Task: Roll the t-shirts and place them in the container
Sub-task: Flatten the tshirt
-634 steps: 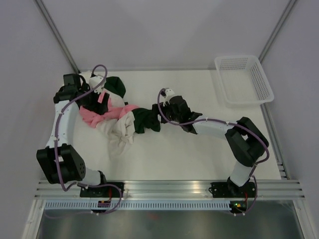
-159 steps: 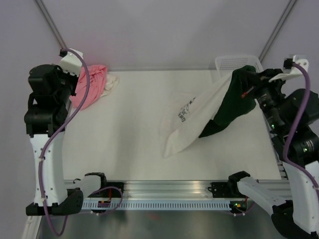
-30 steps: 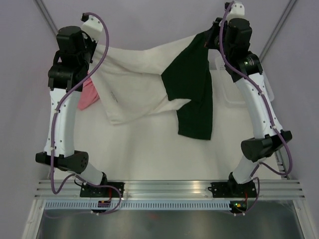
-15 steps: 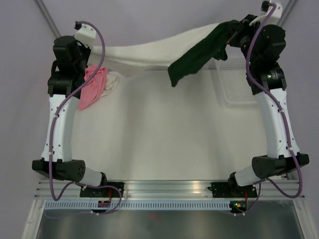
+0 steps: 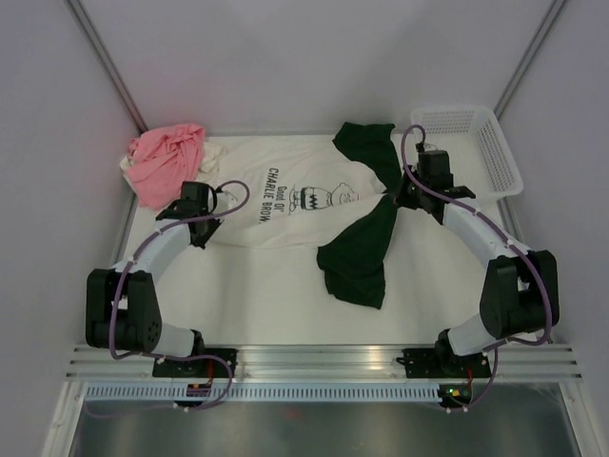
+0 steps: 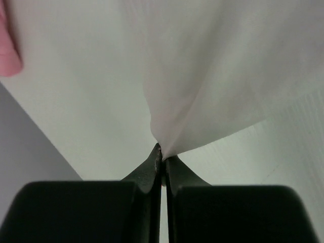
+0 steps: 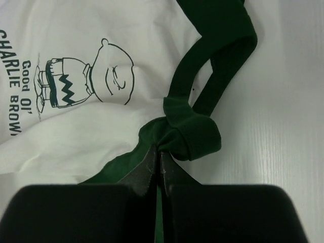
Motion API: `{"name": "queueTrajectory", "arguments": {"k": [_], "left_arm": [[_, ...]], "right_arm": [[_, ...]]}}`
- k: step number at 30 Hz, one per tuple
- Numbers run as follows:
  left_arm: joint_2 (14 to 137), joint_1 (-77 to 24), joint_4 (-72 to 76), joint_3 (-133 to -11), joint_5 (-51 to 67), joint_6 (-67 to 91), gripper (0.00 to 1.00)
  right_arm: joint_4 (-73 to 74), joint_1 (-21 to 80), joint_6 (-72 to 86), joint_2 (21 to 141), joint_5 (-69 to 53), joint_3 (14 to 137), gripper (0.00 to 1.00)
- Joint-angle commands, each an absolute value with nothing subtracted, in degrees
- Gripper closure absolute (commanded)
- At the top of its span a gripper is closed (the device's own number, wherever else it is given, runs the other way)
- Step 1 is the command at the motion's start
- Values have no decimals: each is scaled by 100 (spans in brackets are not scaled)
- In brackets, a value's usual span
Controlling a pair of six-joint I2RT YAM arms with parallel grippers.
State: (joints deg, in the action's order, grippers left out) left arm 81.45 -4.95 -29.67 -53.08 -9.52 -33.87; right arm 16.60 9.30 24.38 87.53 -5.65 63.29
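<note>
A cream-white t-shirt with a black cartoon and lettering (image 5: 285, 195) (image 7: 66, 86) lies spread flat on the table, print up. My left gripper (image 5: 197, 231) (image 6: 162, 154) is shut on its near left corner (image 6: 172, 142). The shirt's dark green sleeves and collar lie at its right side, and one sleeve trails toward me. My right gripper (image 5: 407, 195) (image 7: 158, 152) is shut on a fold of the green cloth. A pink t-shirt (image 5: 164, 162) sits crumpled at the far left with a bit of plain cream cloth (image 5: 214, 150) beside it.
A white mesh basket (image 5: 476, 152) stands at the far right corner, just right of my right arm. Grey walls and metal posts close in the table at the back and sides. The aluminium rail (image 5: 324, 360) runs along the near edge.
Both arms have come down from holding the cream shirt with green sleeves stretched in the air at the back; it now lies on the table, spread flat.
</note>
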Motion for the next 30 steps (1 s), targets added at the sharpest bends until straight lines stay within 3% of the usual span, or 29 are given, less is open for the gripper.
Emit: {"name": "queueTrajectory", "arguments": {"k": [1, 11, 15, 17, 26, 30], "left_arm": [[7919, -483, -2470, -4870, -958, -3665, 98], [8016, -483, -2241, -4324, -1028, -3410, 98], [7989, -483, -2268, -4342, -914, -3366, 98], [7998, -483, -2268, -4333, -888, -3349, 98], [7893, -483, -2320, -4254, -870, -3182, 98], [7823, -483, -2391, -4228, -826, -3120, 98]], "right_arm": [[1170, 923, 2628, 8315, -518, 6136, 100], [1134, 940, 2725, 8894, -150, 5906, 99], [1580, 940, 2646, 9237, 402, 6379, 41], [1749, 958, 2654, 9264, 675, 6416, 19], [2801, 2064, 3014, 8324, 2133, 5406, 16], [2944, 2101, 3330, 7544, 1987, 4871, 15]]}}
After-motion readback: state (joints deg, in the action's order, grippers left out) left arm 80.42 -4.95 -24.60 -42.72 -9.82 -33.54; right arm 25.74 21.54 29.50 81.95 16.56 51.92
